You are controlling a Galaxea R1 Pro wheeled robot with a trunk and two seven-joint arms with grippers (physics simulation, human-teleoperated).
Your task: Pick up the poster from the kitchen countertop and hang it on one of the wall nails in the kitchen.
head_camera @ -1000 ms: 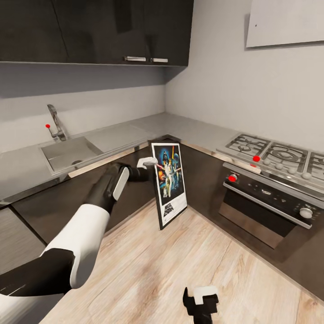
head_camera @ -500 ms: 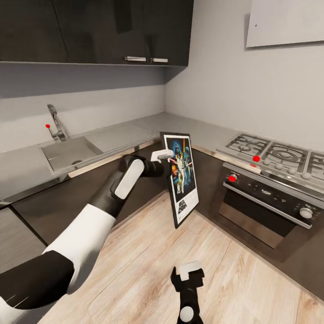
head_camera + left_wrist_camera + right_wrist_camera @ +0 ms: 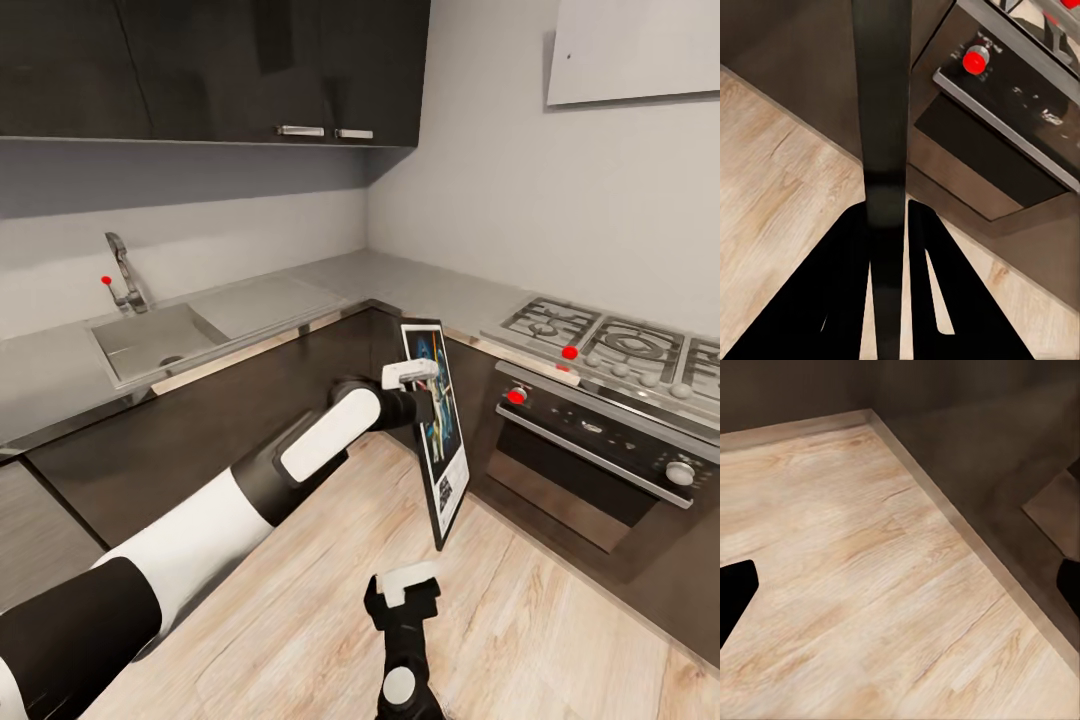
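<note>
Pick-up complete, hanging outstanding: the left gripper (image 3: 412, 374), fingers clamped on the frame's left side edge, holds the poster (image 3: 438, 432) upright in mid-air just beside the oven (image 3: 590, 455), while the right gripper (image 3: 402, 592), grip state indeterminable, hangs low in front of it.

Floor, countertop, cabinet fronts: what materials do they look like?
Floor: light wood planks, matte, with visible grain and plank seams; possibly laminate. Countertop: smooth pale grey, faintly satin, maybe stone or composite, with a shiny metal-looking front edge. Cabinet fronts: dark brown-black flat panels with a soft sheen, likely lacquer or laminate.
</note>
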